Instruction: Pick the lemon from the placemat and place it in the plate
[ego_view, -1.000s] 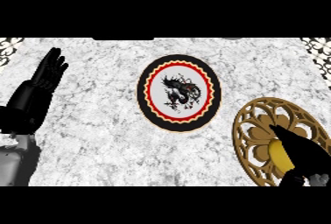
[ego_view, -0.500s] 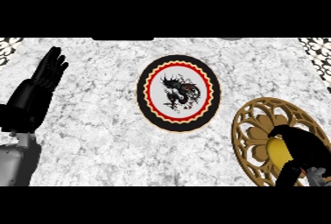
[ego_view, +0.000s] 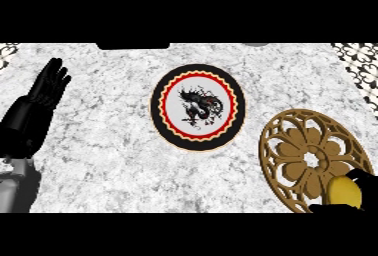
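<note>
The yellow lemon (ego_view: 344, 191) shows at the lower right, over the near edge of the gold cut-out placemat (ego_view: 306, 156). My right hand (ego_view: 360, 176) is curled round it, mostly out of view at the lower right corner. The plate (ego_view: 198, 107), black-rimmed with a red ring and a dark dragon figure on white, lies in the middle of the counter, left of the placemat. My left hand (ego_view: 46, 90) rests open at the left edge, fingers up.
The marble counter (ego_view: 111, 150) stretches between the left hand and the plate. Patterned objects show at the top right corner (ego_view: 360, 60) and top left corner (ego_view: 6, 50).
My right hand has drawn back toward the lower right corner, curling round the lemon and uncovering most of the placemat. The left hand has stayed still.
</note>
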